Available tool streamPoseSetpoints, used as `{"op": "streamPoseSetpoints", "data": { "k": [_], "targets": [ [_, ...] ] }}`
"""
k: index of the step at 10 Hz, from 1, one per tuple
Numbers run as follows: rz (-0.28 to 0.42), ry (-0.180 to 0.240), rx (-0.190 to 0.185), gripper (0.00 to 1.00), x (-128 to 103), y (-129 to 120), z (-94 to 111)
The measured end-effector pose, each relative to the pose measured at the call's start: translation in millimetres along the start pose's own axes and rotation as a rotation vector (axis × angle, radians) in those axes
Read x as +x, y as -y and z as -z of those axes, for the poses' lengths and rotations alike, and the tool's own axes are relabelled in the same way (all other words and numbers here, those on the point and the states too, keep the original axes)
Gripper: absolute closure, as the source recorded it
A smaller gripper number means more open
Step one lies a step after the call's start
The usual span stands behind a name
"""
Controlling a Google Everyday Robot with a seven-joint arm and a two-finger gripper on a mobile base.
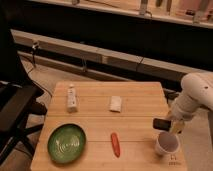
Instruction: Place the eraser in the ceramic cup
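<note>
The ceramic cup (166, 143), small, round and white, stands upright near the front right corner of the wooden table (135, 120). My gripper (169, 125), at the end of the white arm (196, 97), hangs just above and slightly behind the cup's rim. It is shut on the eraser (160, 124), a small dark block that sticks out to the left of the fingers. The eraser is above the table, a little up and left of the cup's opening, and is not touching the cup.
A green round plate (66, 143) lies front left. An orange-red stick (115, 144) lies front centre. A white rectangular piece (115, 103) and a white oblong object (72, 97) lie further back. A black chair (15, 112) stands left of the table.
</note>
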State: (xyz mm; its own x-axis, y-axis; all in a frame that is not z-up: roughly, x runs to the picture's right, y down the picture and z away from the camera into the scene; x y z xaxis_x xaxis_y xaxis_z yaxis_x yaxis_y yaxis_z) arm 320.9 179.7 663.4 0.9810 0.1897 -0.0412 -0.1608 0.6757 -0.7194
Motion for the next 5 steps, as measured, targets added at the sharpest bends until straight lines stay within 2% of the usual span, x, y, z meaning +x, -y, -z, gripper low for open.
{"op": "streamPoseSetpoints", "data": {
  "k": [2,5],
  "targets": [
    [0.007,0.033,-0.002,1.00,1.7,-5.4,-2.2],
    [0.025,0.045,-0.009,1.00,2.5,-13.4,-9.7]
  ]
}}
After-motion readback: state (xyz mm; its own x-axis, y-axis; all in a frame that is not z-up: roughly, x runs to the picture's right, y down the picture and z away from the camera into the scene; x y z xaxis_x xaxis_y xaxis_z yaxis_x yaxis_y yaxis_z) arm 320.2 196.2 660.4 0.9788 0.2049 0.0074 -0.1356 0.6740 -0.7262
